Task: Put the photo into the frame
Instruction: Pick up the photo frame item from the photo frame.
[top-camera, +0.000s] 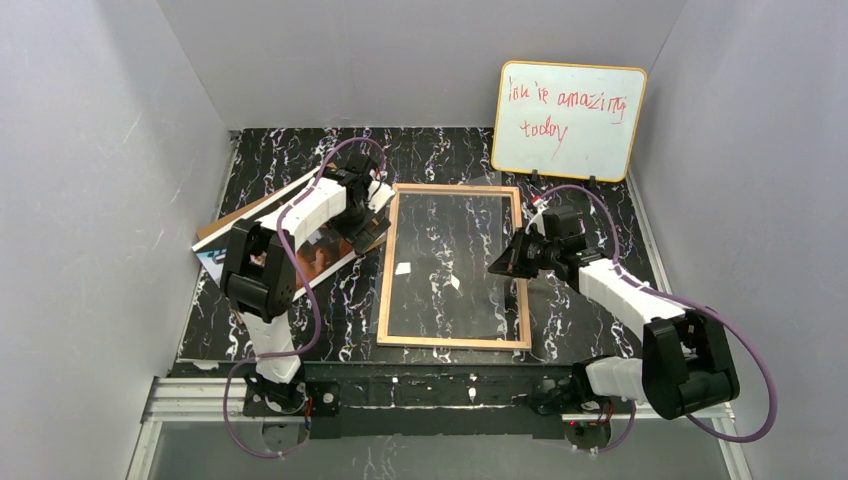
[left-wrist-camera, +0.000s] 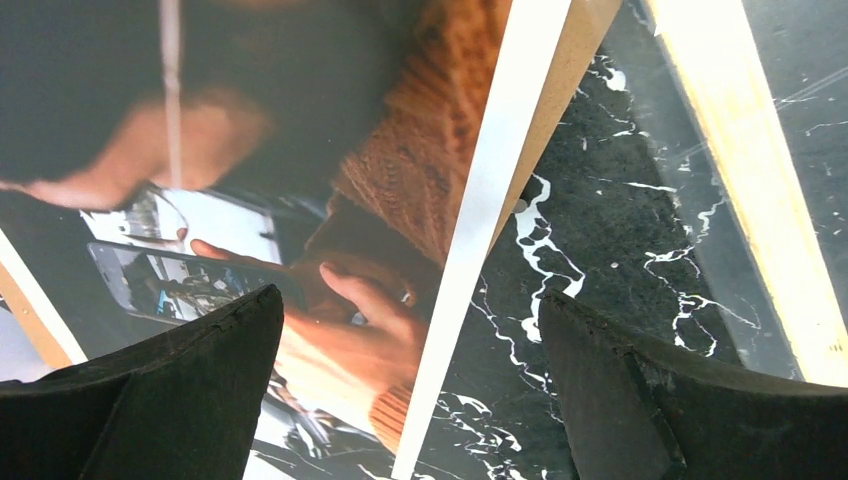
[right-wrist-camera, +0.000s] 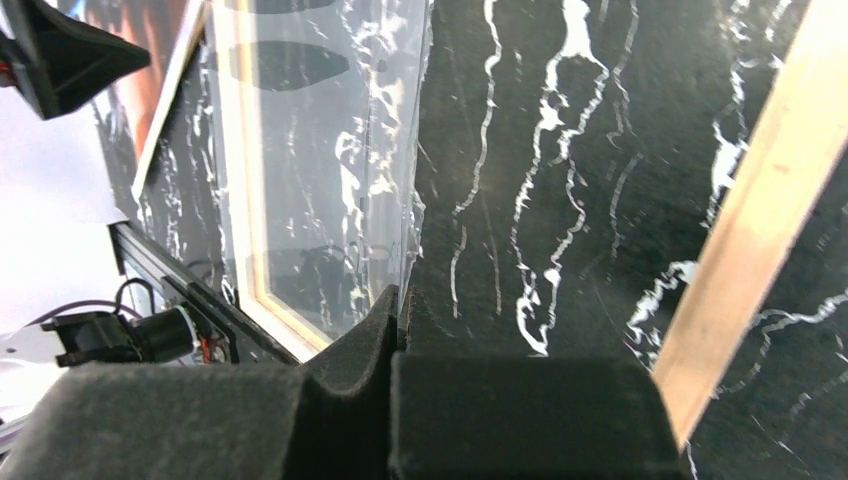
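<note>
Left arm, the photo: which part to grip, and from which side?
Probably its white-bordered long edge facing the frame. The photo lies flat on the brown backing board, so only an edge offers a bite. The open left gripper hangs above that edge, one finger over the print, one over the table; come down from above, on the frame side.

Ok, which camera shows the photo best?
The left wrist view: the photo is close up, with hands, a phone and an orange sleeve clear. The top view shows it small, mostly under the left arm. The right wrist view catches only a corner sliver.
</note>
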